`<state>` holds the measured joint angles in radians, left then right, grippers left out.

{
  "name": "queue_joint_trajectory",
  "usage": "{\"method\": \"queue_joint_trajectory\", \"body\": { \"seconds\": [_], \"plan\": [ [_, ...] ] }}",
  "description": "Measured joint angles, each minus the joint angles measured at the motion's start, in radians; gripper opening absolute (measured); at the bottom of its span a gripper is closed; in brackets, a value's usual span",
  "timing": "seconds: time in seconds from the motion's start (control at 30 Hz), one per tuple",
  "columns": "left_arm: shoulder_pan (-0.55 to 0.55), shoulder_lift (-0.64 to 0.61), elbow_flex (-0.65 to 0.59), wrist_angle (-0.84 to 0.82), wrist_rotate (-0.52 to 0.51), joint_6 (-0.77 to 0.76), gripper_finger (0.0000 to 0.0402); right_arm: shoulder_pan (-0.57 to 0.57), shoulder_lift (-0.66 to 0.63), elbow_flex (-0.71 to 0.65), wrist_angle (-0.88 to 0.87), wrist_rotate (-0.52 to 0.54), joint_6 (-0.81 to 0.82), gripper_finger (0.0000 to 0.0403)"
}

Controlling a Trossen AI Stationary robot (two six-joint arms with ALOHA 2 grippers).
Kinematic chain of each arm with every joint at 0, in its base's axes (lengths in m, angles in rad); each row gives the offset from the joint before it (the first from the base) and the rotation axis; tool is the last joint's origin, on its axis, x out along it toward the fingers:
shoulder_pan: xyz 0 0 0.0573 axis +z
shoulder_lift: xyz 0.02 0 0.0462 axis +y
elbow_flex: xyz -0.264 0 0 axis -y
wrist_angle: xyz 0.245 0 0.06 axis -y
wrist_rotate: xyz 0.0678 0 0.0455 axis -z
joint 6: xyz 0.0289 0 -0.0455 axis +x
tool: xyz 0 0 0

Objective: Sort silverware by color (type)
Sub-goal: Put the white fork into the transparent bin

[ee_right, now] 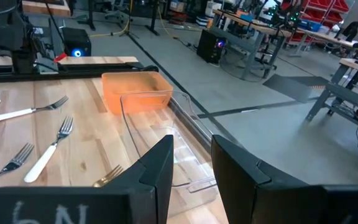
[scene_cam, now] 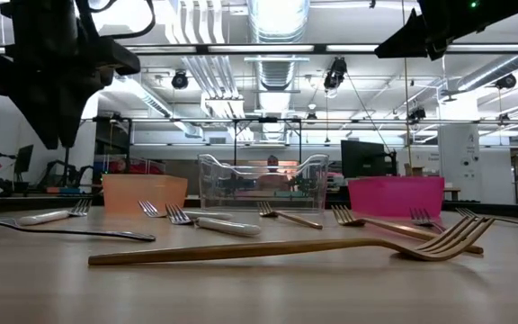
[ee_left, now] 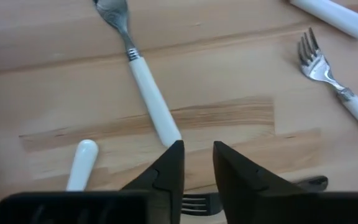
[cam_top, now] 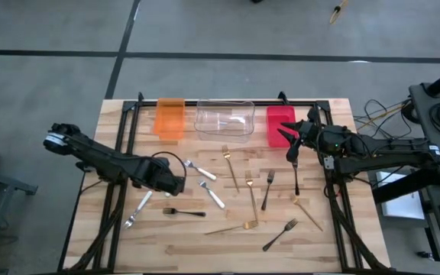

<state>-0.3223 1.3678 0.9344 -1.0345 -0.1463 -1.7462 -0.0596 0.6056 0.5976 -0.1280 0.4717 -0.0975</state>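
Observation:
Silverware lies scattered flat on the wooden table (cam_top: 166, 252): white-handled forks (cam_top: 211, 193), gold forks (cam_top: 251, 197) and black forks (cam_top: 267, 189). My left gripper (cam_top: 170, 183) points down, its fingers (ee_left: 169, 171) a little apart, hanging above the table over the left group. In the left wrist view a black fork (ee_left: 312, 182) lies just behind the fingers and a white-handled fork (ee_left: 148, 93) lies ahead of them. My right gripper (cam_top: 289, 137) hovers level and open in front of the red bin (cam_top: 279, 124), with nothing between its fingers (ee_right: 157, 168).
Three bins stand in a row at the far edge: orange (cam_top: 169, 118), clear (cam_top: 224, 120) and red. A black fork (scene_cam: 277, 247) lies nearest the front. A black fork (cam_top: 296, 176) lies on the table below the right gripper. Bare wood shows along the near edge.

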Motion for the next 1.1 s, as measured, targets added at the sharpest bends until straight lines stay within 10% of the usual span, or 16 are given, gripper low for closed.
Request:
{"method": "queue_joint_trajectory", "body": {
  "seconds": [0.43, 1.1],
  "plan": [
    [-0.035, 0.0, -0.037, -0.053, -0.079, -0.059, 0.0164, 0.0, 0.0, 0.0, 0.0, 0.0, -0.008, 0.01],
    [-0.01, 0.083, -0.162, 0.126, -0.109, -0.132, 0.0172, 0.0, -0.001, 0.0, 0.0, 0.0, -0.022, 0.01]
  ]
}}
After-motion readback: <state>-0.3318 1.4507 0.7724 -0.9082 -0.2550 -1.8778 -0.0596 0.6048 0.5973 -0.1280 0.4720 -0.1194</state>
